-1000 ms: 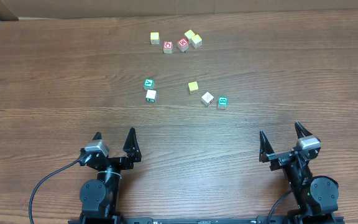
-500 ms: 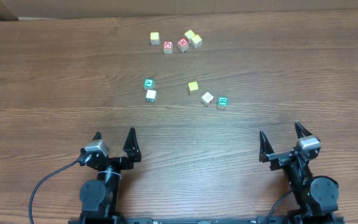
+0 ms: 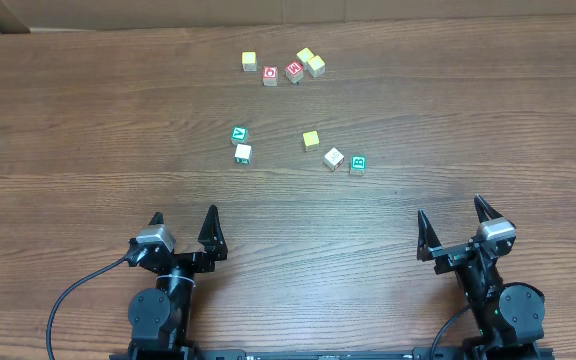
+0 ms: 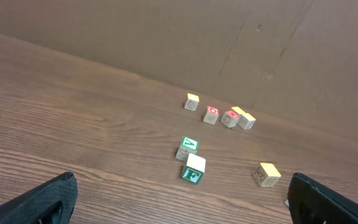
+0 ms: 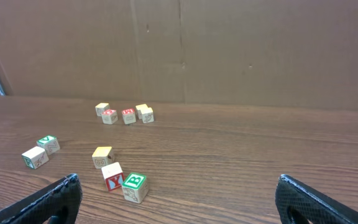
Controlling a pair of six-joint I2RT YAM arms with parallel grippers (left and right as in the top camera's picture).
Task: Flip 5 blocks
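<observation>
Both arms rest at the bottom of the overhead view. The left fingers [image 3: 213,228] and right fingers [image 3: 423,232] are spread wide and hold nothing. Small wooden letter blocks [image 3: 311,140] lie scattered on the brown wood-grain counter [image 3: 88,120], some at top centre and some mid-frame. A sensible start is the green-lettered wooden cube [image 3: 358,165] nearest the right arm. Pinch its free sides, because a white wooden cube [image 3: 334,157] sits just beside it.

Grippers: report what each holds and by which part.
Nothing is held. The left gripper and right gripper are both open and empty, well apart from the blocks.
</observation>
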